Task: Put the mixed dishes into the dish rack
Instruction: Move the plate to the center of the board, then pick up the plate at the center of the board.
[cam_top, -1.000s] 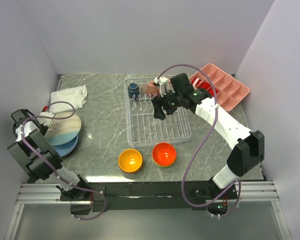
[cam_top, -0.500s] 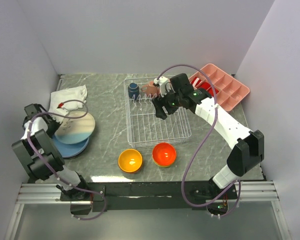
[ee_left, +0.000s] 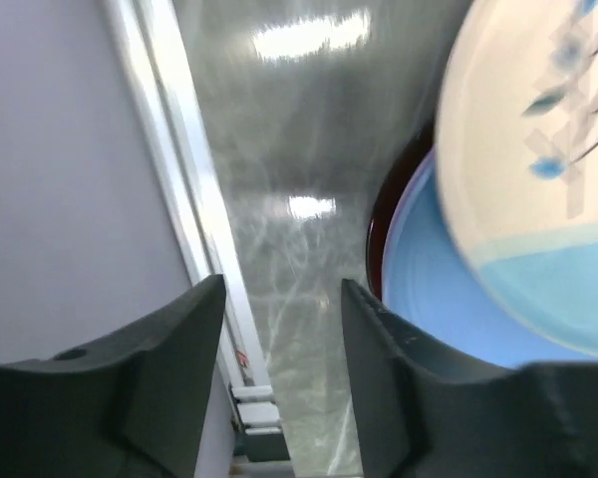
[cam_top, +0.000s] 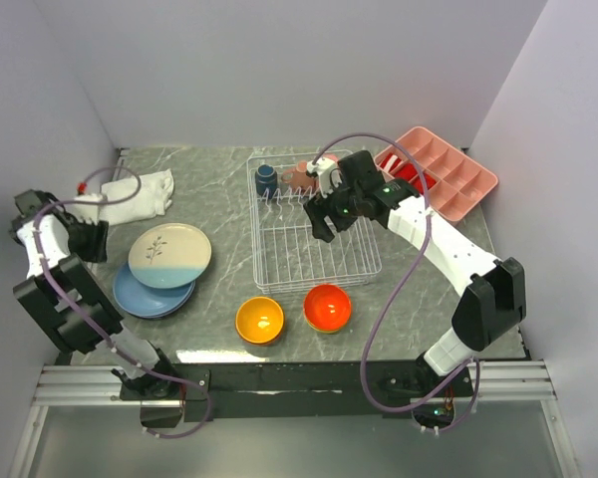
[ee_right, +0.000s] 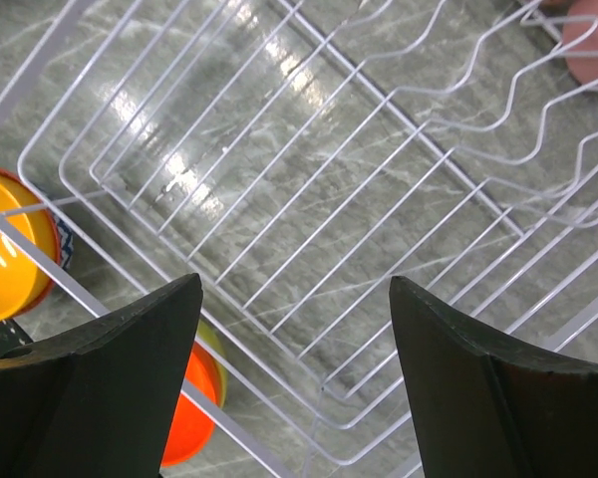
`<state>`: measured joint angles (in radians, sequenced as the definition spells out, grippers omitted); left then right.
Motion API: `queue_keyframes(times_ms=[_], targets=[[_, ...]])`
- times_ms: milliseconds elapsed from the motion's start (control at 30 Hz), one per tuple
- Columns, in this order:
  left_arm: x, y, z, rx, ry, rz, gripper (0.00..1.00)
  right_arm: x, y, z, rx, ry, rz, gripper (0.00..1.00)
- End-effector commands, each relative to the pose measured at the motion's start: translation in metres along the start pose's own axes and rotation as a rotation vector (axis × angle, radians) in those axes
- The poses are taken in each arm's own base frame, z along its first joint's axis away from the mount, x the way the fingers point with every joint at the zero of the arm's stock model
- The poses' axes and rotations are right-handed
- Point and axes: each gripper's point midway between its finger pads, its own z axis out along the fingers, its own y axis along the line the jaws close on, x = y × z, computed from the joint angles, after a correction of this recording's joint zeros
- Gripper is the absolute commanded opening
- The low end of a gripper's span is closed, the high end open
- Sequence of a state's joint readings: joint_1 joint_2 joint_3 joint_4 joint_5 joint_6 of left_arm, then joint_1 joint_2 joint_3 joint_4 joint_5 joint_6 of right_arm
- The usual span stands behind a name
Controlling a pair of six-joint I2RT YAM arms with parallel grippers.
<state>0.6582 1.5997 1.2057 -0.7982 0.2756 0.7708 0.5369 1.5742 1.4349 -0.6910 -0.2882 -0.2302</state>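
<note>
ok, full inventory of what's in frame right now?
dish rack: one, white wire, table centre
navy cup: one, rack's back left corner
pink cup: one, beside it
orange-yellow bowl: one, table, front of rack
red-orange bowl: one, right of it
cream plate: one, leaf sprig, atop stack left of rack
blue plate: one, under it
dark-red rim: one, under the blue
tray: one, pink, back right
cloth: one, white, back left
left gripper: open, empty, beside the plates
right gripper: open, empty, above rack

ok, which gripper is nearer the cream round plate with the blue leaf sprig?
Left. The left gripper sits just left of the cream leaf-sprig plate; the right gripper hovers over the white wire dish rack, farther right.
</note>
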Motion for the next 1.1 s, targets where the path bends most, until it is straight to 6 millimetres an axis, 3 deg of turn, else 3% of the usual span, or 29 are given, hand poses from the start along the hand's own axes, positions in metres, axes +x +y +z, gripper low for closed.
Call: queue_keyframes(times_ms=[0, 100, 167, 400, 567, 733, 967, 1067], targets=[[-0.053, -0.022, -0.041, 0.127, -0.173, 0.0, 0.6, -0.004, -0.003, -0.002, 0.014, -0.025, -0.015, 0.85], [-0.075, -0.041, -0.036, 0.253, -0.207, 0.018, 0.66, -0.004, -0.003, 0.001, 0.009, -0.017, -0.009, 0.85], [-0.076, -0.055, -0.022, 0.372, -0.197, -0.003, 0.65, -0.004, -0.004, 0.002, 0.007, -0.014, -0.008, 0.86], [-0.079, -0.042, 0.03, 0.458, -0.125, -0.071, 0.68, 0.006, -0.005, -0.002, -0.002, -0.011, 0.003, 0.86], [-0.08, -0.036, 0.043, 0.5, -0.119, -0.064, 0.68, 0.013, -0.004, -0.007, -0.007, -0.007, 0.007, 0.87], [-0.076, -0.058, 0.052, 0.704, -0.107, -0.108, 0.66, 0.029, -0.012, -0.006, 0.02, 0.036, -0.003, 0.87], [-0.054, -0.075, 0.077, 0.776, -0.069, -0.124, 0.65, 0.043, -0.027, -0.003, 0.042, 0.101, 0.005, 0.87], [-0.057, -0.083, 0.078, 0.853, -0.092, -0.143, 0.58, 0.047, -0.034, 0.0, 0.057, 0.127, -0.013, 0.87]])
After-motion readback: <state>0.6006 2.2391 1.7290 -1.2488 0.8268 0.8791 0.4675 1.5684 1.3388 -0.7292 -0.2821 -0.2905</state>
